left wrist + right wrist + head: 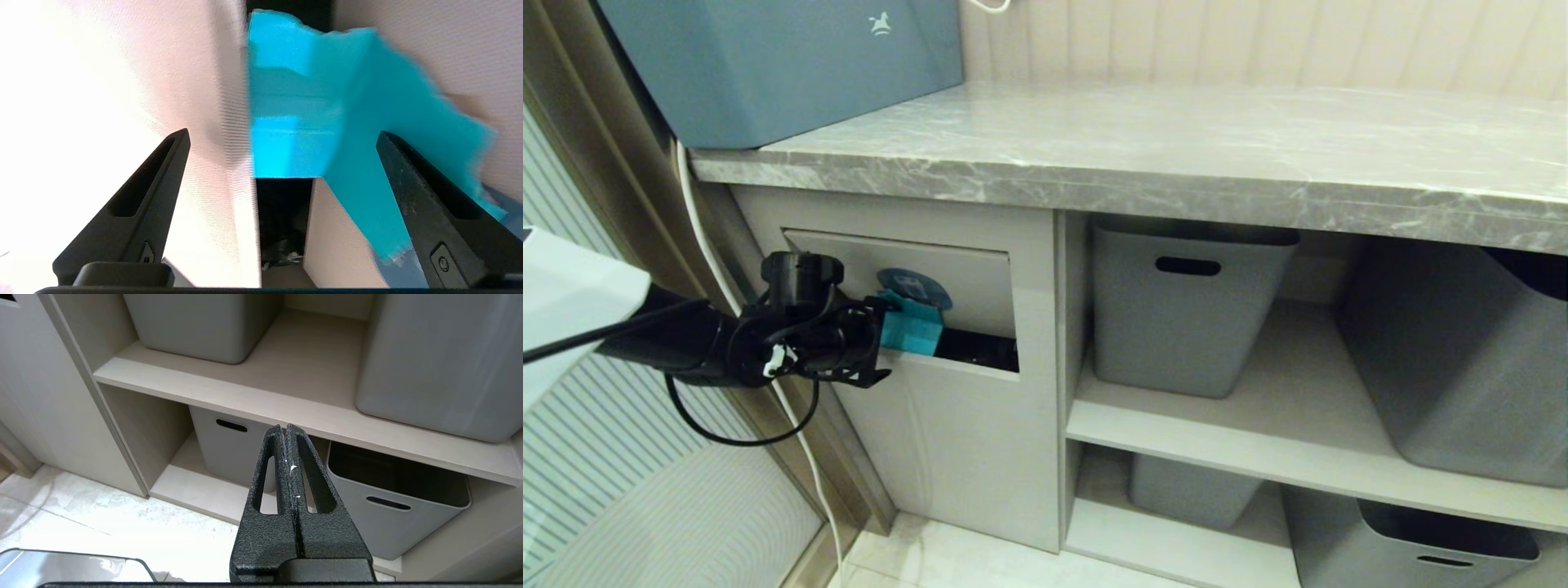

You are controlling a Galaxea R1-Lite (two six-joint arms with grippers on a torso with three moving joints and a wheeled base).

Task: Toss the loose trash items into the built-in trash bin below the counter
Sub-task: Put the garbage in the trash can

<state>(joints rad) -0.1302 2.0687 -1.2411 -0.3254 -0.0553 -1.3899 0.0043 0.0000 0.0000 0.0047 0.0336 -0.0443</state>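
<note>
Nearest to us, in the left wrist view, the two black fingers (155, 204) of our left gripper (870, 339) stand spread wide, with the teal cardboard piece (318, 102) lying between them. One finger overlaps the card's torn edge there, so we cannot tell whether it touches; the jaws do not pinch it. In the head view the cardboard piece (913, 328) sits in the slot of the built-in trash bin (947, 433), on the lower edge of the opening, partly in front of the round blue sticker (913, 284) on the tilted flap (964, 282). The flap leans inward and a dark gap shows beneath it. Our left gripper hovers just outside the slot's left end, pointing at it.

The bin front stands under the left end of the counter (1176, 155); a blue-grey box (784, 65) rests on the counter's left corner. Grey storage bins (1184, 310) fill the shelves beside the cabinet.

Our right gripper (284, 430) hangs low before the lower shelves, its fingers pressed together and holding nothing.
</note>
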